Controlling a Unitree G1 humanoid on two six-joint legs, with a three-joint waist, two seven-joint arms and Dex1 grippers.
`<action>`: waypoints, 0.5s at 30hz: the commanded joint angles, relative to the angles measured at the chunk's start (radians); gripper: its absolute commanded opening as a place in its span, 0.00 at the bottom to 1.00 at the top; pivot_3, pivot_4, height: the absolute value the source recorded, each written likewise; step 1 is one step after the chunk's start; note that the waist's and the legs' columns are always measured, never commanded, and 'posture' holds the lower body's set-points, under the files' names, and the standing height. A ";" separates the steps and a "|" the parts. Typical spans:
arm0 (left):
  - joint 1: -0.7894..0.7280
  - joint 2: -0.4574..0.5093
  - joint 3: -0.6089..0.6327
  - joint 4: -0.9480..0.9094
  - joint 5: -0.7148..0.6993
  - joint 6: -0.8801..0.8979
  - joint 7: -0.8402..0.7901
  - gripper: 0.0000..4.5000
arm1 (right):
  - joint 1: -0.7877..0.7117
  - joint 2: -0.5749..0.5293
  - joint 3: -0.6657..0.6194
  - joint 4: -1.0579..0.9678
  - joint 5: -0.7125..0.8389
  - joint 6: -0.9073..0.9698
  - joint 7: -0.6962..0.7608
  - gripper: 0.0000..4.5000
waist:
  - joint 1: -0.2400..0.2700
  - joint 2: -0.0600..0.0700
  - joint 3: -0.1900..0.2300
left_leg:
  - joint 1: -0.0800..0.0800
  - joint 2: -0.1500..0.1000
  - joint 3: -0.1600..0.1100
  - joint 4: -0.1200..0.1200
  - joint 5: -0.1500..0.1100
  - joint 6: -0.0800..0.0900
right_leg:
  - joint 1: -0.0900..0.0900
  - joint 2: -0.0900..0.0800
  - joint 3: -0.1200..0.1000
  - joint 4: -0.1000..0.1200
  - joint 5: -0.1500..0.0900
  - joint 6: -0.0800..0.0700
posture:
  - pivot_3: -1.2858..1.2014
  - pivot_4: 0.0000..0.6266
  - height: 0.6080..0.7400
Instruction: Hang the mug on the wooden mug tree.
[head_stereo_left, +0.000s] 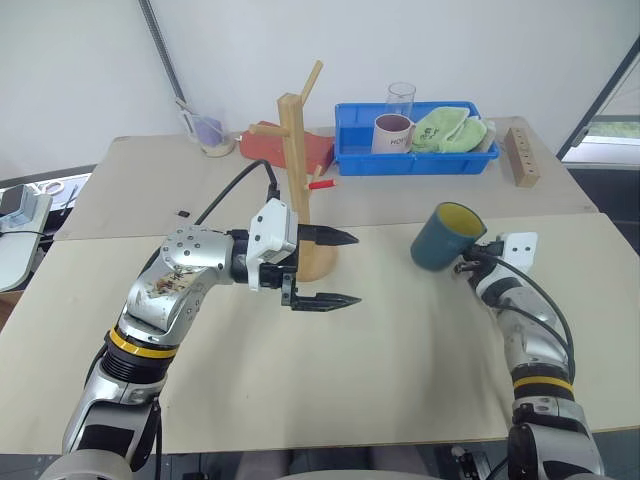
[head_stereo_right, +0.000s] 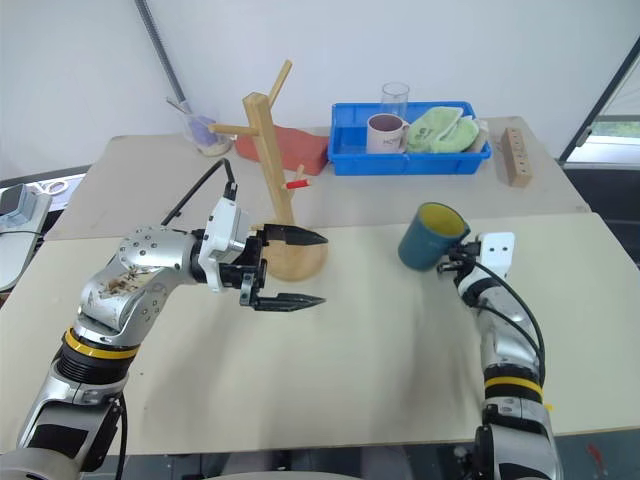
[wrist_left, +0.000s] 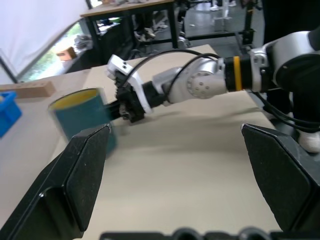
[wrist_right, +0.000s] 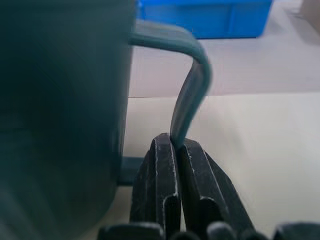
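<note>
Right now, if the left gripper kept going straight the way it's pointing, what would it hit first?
Probably the right arm, near its wrist: the left gripper points across bare table toward it, though depth is uncertain.

right end effector (wrist_right: 176, 145) pinching mug (wrist_right: 60, 110) handle; blue tray (wrist_right: 210, 17) behind

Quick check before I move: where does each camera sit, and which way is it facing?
Head stereo pair: looks forward and down over both arms at the table, wooden mug tree and blue bin.
Left wrist: looks across its open left pincer at the right pincer and the mug.
Right wrist: close on the handle.
Every view shows the mug.
</note>
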 joint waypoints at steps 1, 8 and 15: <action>0.007 0.011 0.077 -0.030 -0.033 0.019 0.045 1.00 | -0.018 -0.039 0.017 -0.057 -0.017 -0.050 0.038 0.00 | 0.000 0.000 0.000 | 0.000 0.000 0.000 0.000 0.000 0.000 | 0.000 0.000 0.000 0.000 0.000 0.000 | 0.52 0.24 1.00; 0.187 0.164 0.280 -0.144 -0.130 0.141 0.094 1.00 | 0.006 -0.307 0.281 -0.447 -0.238 -0.113 0.312 0.00 | -0.010 0.002 0.000 | 0.001 0.001 -0.001 -0.001 0.000 0.000 | -0.005 0.009 0.017 0.001 0.000 0.001 | 0.52 0.24 1.00; 0.330 0.226 0.425 -0.192 -0.151 0.170 0.173 1.00 | -0.340 -0.366 0.437 -0.504 -0.331 -0.183 0.489 0.00 | -0.022 -0.002 0.004 | 0.010 0.002 0.001 -0.002 -0.004 -0.006 | -0.006 0.011 0.020 0.001 -0.004 -0.007 | 0.52 0.24 1.00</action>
